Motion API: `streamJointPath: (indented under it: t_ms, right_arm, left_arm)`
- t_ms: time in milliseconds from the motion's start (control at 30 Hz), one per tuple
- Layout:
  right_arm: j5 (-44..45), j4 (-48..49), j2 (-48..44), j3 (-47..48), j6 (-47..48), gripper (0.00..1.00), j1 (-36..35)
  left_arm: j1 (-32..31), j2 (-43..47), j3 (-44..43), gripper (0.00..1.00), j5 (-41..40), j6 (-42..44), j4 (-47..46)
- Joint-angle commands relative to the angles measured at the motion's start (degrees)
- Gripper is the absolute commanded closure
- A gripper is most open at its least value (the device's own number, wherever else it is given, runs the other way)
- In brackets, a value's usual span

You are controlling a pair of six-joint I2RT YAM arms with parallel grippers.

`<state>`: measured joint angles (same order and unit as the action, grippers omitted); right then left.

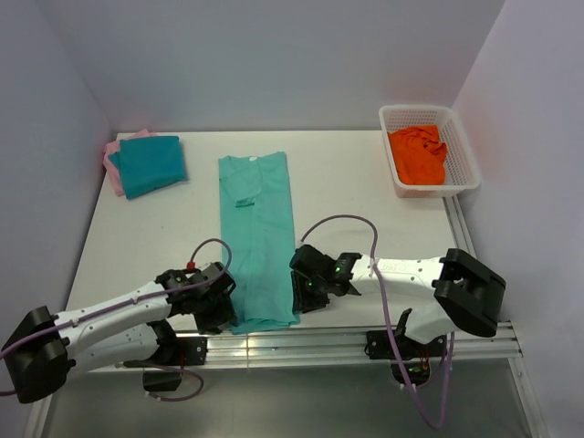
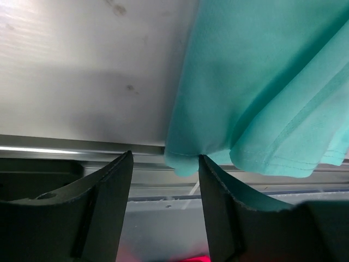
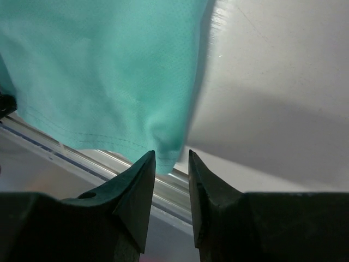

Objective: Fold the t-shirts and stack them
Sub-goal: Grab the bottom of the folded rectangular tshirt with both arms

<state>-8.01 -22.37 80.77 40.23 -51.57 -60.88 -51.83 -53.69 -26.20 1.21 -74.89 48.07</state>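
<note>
Mint-green t-shirt [image 1: 258, 239] hem meets table [image 1: 365, 182] edge (near one); left end effector [image 2: 165, 156], right end effector [image 3: 171, 154] open.

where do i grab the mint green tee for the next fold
Its two near hem corners, left hand and right hand one each, from the table's near edge. The mint-green tee lies as a long strip, collar far; only that hem reaches past the edge, leaving room underneath.

Mint-green t-shirt [image 1: 258, 239] lengthwise on table [image 1: 365, 187]
</note>
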Motion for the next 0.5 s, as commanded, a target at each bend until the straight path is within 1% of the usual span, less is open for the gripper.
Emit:
streamJointPath:
  t_ms: [0,100,167,200,233,300,400,467]
  right_arm:
    - [0.6,0.3,-1.1,-1.3,0.5,0.62,-0.3]
    - [-0.1,1.4,-0.6,-2.3,0.4,0.72,-0.3]
    - [-0.8,2.6,-0.5,-3.4,0.2,0.76,-0.3]
    - [-1.0,2.9,-0.4,-3.7,0.2,0.81,-0.3]
    - [-1.3,3.6,-0.3,-4.1,0.2,0.83,-0.3]
    - [-1.7,4.3,0.2,-4.7,0.2,0.87,-0.2]
    - [-1.9,4.5,0.7,-5.1,0.5,0.87,-0.3]
    - [-1.7,4.2,0.7,-4.9,0.6,0.85,-0.3]
  left_arm:
    - [-4.4,-2.6,0.4,0.43,-0.1,-5.4,-3.8]
    - [-7.5,-5.6,-0.1,0.46,-0.9,-8.0,-5.2]
    - [-8.6,-6.9,-0.2,0.48,-0.9,-9.8,-6.0]
    - [-9.4,-7.1,0.0,0.49,-0.9,-10.4,-6.5]
    - [-9.6,-7.1,0.2,0.49,-2.6,-11.0,-6.7]
    - [-9.7,-6.6,1.2,0.51,-3.1,-12.6,-6.9]
    - [-9.7,-5.3,1.8,0.52,-4.4,-13.4,-6.2]
    - [-9.7,-4.4,0.9,0.53,-5.2,-13.5,-3.6]
